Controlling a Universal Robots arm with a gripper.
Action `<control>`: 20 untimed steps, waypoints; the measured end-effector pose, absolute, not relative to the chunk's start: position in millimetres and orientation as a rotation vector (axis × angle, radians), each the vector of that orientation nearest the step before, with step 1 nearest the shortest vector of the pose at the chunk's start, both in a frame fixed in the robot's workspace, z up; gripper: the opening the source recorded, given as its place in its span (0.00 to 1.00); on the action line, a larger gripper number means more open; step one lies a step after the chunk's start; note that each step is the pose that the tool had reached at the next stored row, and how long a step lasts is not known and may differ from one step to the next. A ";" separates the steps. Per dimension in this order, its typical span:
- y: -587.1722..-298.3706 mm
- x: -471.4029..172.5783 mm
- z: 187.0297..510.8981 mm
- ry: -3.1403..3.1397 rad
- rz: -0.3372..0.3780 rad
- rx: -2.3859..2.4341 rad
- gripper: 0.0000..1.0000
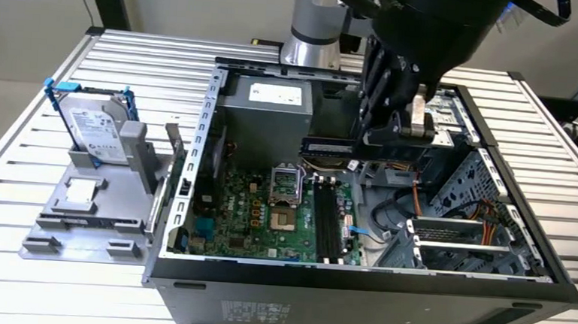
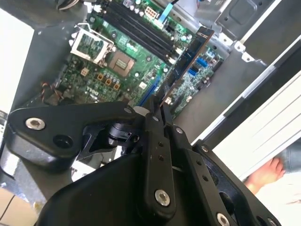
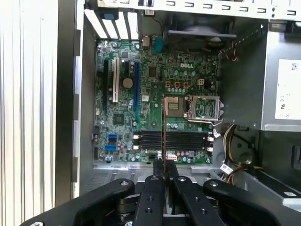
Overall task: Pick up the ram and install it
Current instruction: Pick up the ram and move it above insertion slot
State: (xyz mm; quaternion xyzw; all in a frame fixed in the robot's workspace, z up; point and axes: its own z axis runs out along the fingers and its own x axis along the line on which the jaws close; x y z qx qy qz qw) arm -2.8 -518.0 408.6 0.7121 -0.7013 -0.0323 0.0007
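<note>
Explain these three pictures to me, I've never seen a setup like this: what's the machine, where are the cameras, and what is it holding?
The machine is a robot arm with a two-fingered gripper. The exterior view looks down onto a slatted metal table bearing an open computer case, with a hard drive in a blue bracket at the exterior view's left. Both wrist views come from cameras riding on the arm, looking past the gripper at the green motherboard. The gripper is shut on the ram, a thin memory stick, held above the motherboard, not yet in its black slots.
</note>
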 end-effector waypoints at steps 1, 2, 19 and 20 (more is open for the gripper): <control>-517.4 0.2 408.5 -2.202 -0.101 2.236 0.00; -516.8 2.9 408.5 -2.202 -0.101 2.236 0.00; -510.3 29.6 408.5 -2.202 -0.101 2.236 0.00; -509.3 29.7 408.4 -2.202 -0.101 2.236 0.00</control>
